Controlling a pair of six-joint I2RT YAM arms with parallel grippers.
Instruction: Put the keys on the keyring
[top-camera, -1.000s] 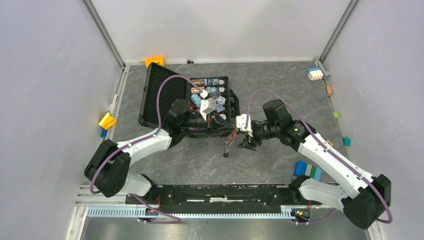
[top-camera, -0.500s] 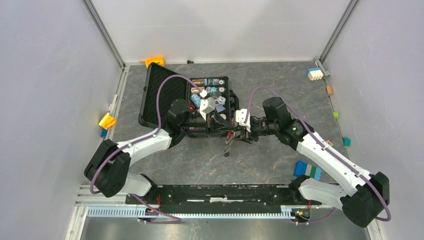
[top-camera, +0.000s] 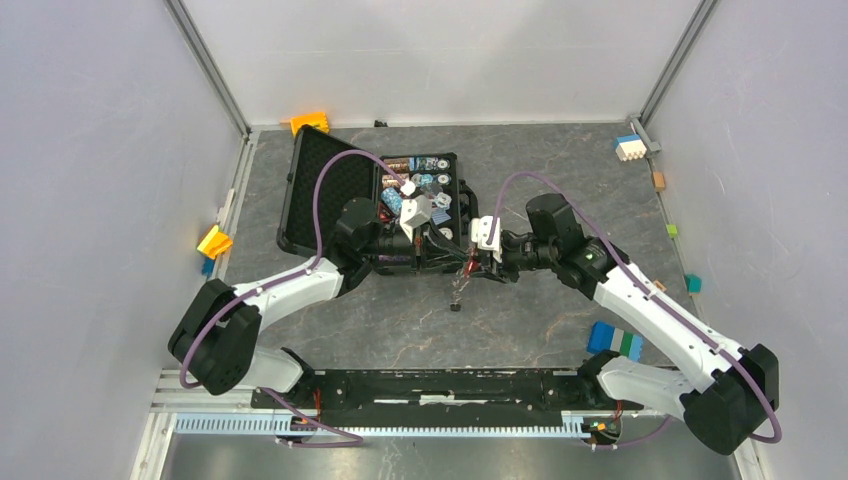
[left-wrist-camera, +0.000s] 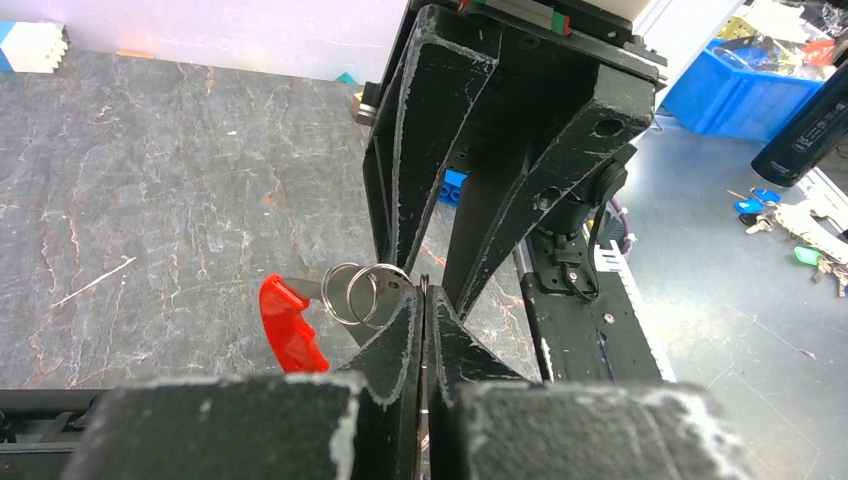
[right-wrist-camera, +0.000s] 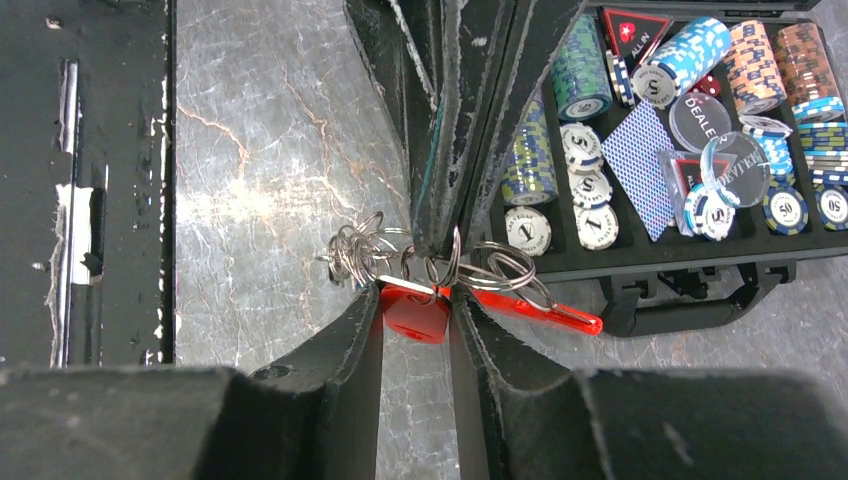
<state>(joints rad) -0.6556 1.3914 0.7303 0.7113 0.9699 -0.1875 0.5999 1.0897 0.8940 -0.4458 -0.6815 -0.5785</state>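
Left claw (left-wrist-camera: 422, 300): clamped tight on the thin wire of the keyring (left-wrist-camera: 352, 292), between the two arms; the ring's red tag (left-wrist-camera: 290, 325) sticks out beside it.
Red key (right-wrist-camera: 416, 315): just under that ring, among loose loops.
Right claw (right-wrist-camera: 413, 298): narrow, pads against both sides of the key's head.
Risk: the key may twist or slip in the pinch, or the ring's coil may not part, so the key drops.
Case (right-wrist-camera: 650, 262): open, behind; holds stacked poker chips (right-wrist-camera: 585, 60), cards and dealer buttons.

Robot lab, walled test cell (top-camera: 100, 150), aluminium rails (top-camera: 205, 65)
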